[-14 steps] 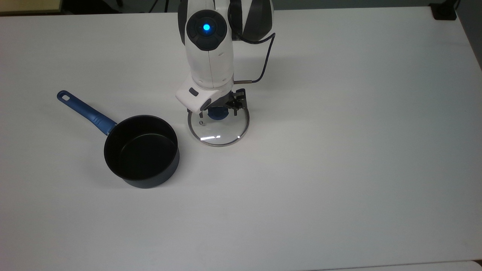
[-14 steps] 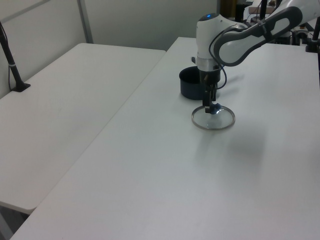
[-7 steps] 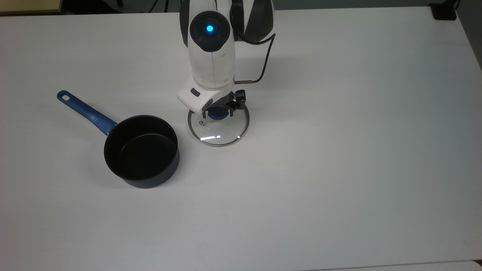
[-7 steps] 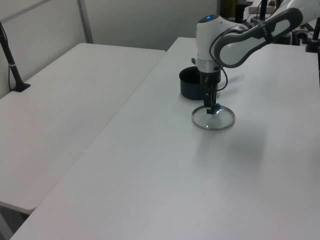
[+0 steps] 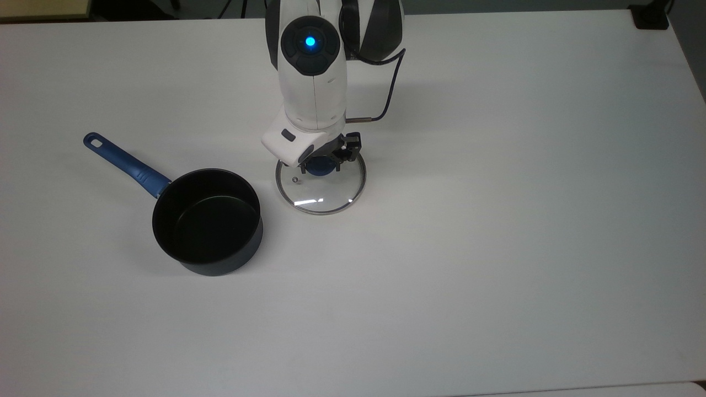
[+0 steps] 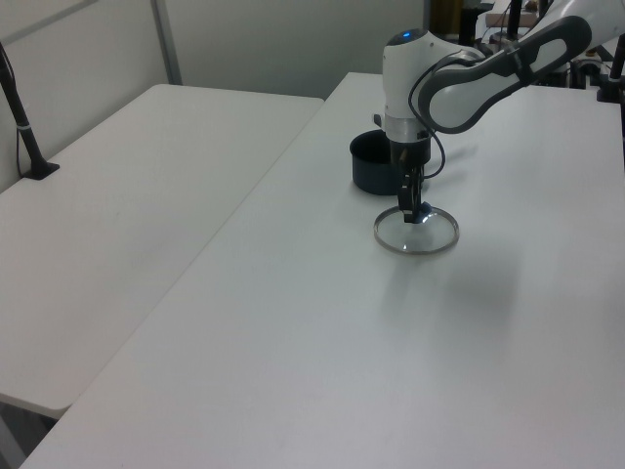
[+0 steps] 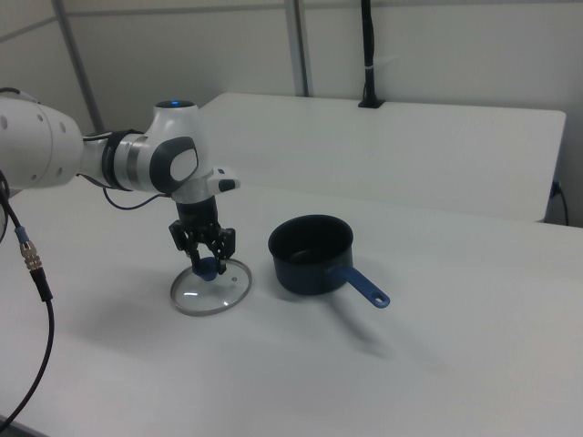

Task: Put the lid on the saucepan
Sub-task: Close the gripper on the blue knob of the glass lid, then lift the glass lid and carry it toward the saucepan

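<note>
So the glass lid (image 5: 320, 186) is lying flat on the white surface (image 5: 496, 220), just beside the black saucepan (image 5: 207, 221) on the top view's right, close to it but not touching. The claw (image 7: 206, 259) is sitting right down at the lid's blue knob (image 5: 318, 167), with its fingers (image 7: 223, 241) straddling the knob on either side. They're looking pinched tight on it rather than spread around it, so I'm calling the claw closed for now, though it's a close call. The lid isn't looking lifted at all, since its rim is lying level on the surface in the right view. The saucepan is sitting upright with nothing in it, its blue handle (image 5: 126, 164) pointing off toward the top view's upper left, well away from the arm (image 5: 312, 77). My read is that we're in the grabbing step, not the carrying one. The next move is probably calling for a straight lift high enough to clear the pan wall, then a slide over to the top view's left and a level drop onto the rim.
</note>
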Motion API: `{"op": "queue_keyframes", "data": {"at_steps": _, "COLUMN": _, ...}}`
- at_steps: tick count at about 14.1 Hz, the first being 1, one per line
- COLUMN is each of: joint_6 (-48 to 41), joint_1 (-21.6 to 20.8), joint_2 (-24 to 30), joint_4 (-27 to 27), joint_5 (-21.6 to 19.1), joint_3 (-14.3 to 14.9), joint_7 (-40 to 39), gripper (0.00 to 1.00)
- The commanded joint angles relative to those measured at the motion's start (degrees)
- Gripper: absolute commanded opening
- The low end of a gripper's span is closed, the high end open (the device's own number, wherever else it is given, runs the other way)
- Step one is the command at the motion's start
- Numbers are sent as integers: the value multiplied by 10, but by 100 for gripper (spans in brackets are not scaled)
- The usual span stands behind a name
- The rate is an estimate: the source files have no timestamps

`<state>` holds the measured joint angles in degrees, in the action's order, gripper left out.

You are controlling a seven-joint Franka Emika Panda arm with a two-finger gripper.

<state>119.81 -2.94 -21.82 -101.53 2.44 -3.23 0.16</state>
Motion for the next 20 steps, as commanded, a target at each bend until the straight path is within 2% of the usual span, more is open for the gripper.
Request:
{"op": "queue_keyframes", "data": {"at_steps": 1, "joint_6": 1, "joint_1": -3, "joint_2": 10, "joint_4": -6, "joint_5": 9, "joint_3": 2, "joint_7": 5, "gripper": 45}}
{"op": "queue_keyframes", "data": {"at_steps": 4, "joint_6": -1, "joint_1": -1, "joint_2": 16, "joint_4": -4, "joint_5": 9, "joint_3": 2, "joint_7": 3, "gripper": 44}}
{"op": "queue_keyframes", "data": {"at_steps": 10, "joint_6": -79, "joint_1": 14, "joint_2": 95, "joint_4": -1, "joint_5": -2, "joint_3": 9, "joint_7": -17, "gripper": 44}}
{"op": "queue_keyframes", "data": {"at_steps": 13, "joint_6": -113, "joint_1": 25, "joint_2": 112, "joint_4": 16, "joint_5": -11, "joint_3": 12, "joint_7": -23, "gripper": 44}}
{"op": "queue_keyframes", "data": {"at_steps": 15, "joint_6": -125, "joint_1": 35, "joint_2": 111, "joint_4": 33, "joint_5": -34, "joint_3": 14, "joint_7": -22, "gripper": 44}}
{"op": "queue_keyframes", "data": {"at_steps": 18, "joint_6": -143, "joint_1": 37, "joint_2": 108, "joint_4": 75, "joint_5": -71, "joint_3": 45, "joint_7": -22, "gripper": 44}}
{"op": "queue_keyframes", "data": {"at_steps": 20, "joint_6": -157, "joint_1": 42, "joint_2": 103, "joint_4": 92, "joint_5": -76, "joint_3": 53, "joint_7": -24, "gripper": 44}}
